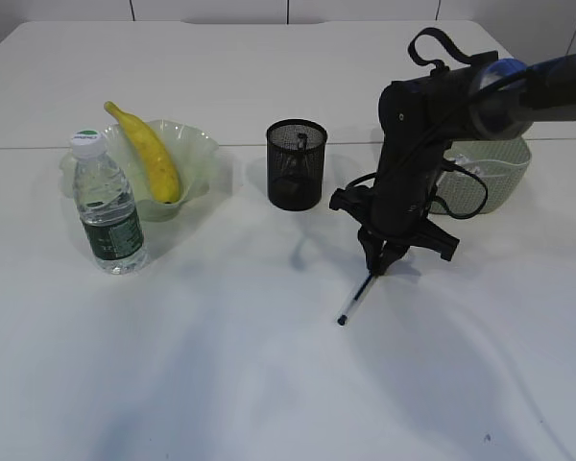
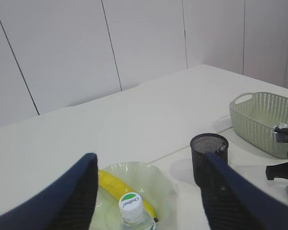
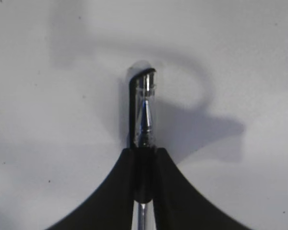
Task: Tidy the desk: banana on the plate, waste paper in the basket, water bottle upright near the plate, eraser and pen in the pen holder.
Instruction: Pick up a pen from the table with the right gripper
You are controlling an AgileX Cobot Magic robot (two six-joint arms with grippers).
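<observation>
The banana (image 1: 152, 154) lies on the pale green plate (image 1: 204, 152). The water bottle (image 1: 108, 206) stands upright in front of the plate. The black mesh pen holder (image 1: 296, 164) stands mid-table, with something small inside. My right gripper (image 1: 379, 264) points down at the table and is shut on the pen (image 1: 355, 300), which slants with its lower end on or near the table. The right wrist view shows the jaws (image 3: 143, 158) closed on the pen (image 3: 143, 108). My left gripper (image 2: 149, 191) is open and empty, held high and level, well short of the bottle (image 2: 133, 211), banana (image 2: 117, 188) and plate (image 2: 158, 179).
A pale green basket (image 1: 504, 173) stands at the right behind the right arm; it also shows in the left wrist view (image 2: 261, 120), as does the pen holder (image 2: 209, 158). White tabletop lies in front.
</observation>
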